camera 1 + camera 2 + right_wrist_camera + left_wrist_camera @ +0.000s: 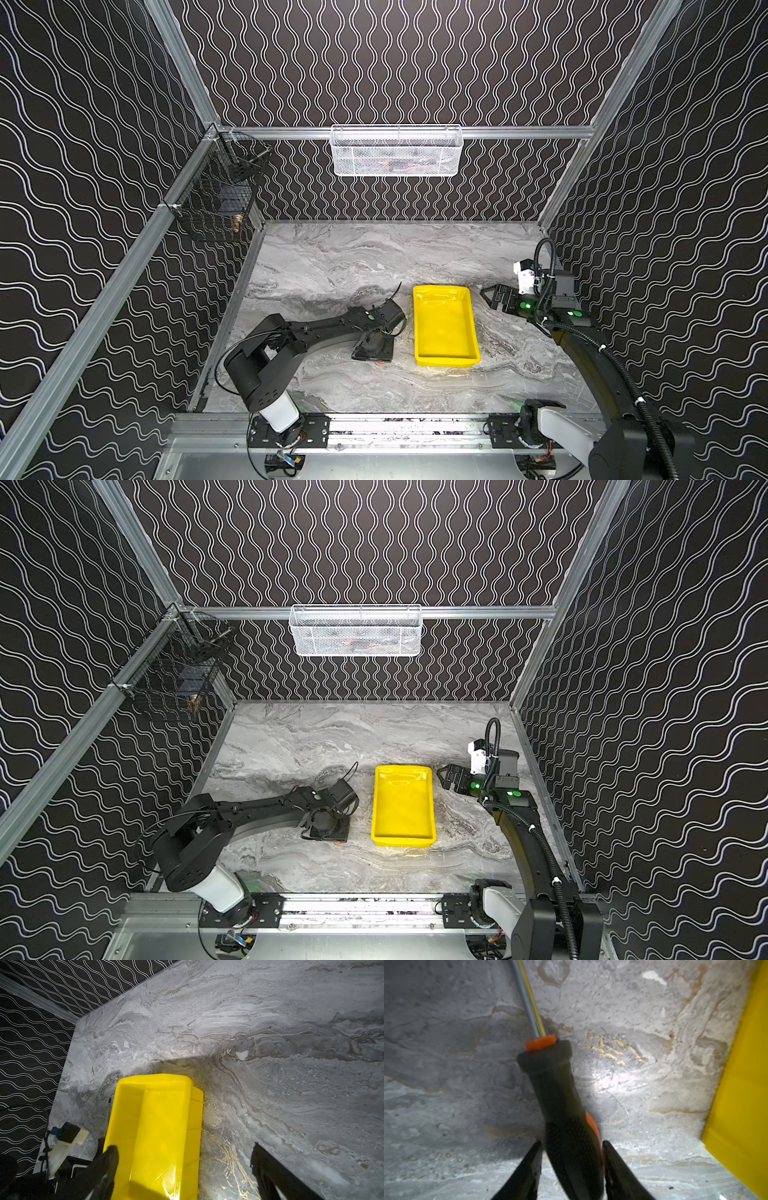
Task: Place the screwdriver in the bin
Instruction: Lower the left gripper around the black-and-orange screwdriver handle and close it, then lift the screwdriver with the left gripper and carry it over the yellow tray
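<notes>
The slim screwdriver (pixel 566 1105), with a black-and-orange handle and a thin metal shaft, lies on the grey marble worktop (pixel 446 1084). The left tool (pixel 572 1142) flanks its handle closely, grip uncertain; the right tool (pixel 185 1146) gapes, empty.

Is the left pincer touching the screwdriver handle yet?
Cannot tell. In the left wrist view the left pincer straddles the screwdriver handle, but blur hides whether its fingers press on it.

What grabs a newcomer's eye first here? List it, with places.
The bright yellow bin sits empty on the grey marble table. Just left of it the left gripper has its jaws either side of the screwdriver handle, black and orange. A white mesh basket hangs on the back rail.
</notes>
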{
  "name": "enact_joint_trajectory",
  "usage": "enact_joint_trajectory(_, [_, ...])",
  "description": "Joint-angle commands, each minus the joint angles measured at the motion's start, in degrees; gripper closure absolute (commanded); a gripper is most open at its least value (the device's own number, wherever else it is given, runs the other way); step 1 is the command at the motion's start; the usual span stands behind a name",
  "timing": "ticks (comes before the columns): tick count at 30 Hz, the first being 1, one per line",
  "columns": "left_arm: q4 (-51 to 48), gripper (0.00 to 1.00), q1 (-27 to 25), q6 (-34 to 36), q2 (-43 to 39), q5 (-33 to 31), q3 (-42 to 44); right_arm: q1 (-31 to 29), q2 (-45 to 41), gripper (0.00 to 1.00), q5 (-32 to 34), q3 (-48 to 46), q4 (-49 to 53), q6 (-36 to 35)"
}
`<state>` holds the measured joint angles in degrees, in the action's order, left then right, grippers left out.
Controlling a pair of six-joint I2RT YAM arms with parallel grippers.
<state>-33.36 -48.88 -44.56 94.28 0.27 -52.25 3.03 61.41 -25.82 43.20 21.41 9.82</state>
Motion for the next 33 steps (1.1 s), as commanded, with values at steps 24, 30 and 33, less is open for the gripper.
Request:
enact_joint_trajectory(24, [2.96,0.60,0.10,-0.76,1.35,-4.07,0.40,-0.04,-0.30,0.01,-0.19,0.17,-0.49,-0.51])
enact_joint_trajectory(30, [1.75,0.72,0.10,-0.62,0.19,-5.35,0.22,-0.04,-0.42,0.01,-0.19,0.13,-0.40,-0.49])
enact_joint_trajectory(33, [1.14,0.78,0.10,-0.58,-0.60,-6.02,0.22,-0.04,-0.61,0.01,-0.19,0.13,-0.36,-0.51])
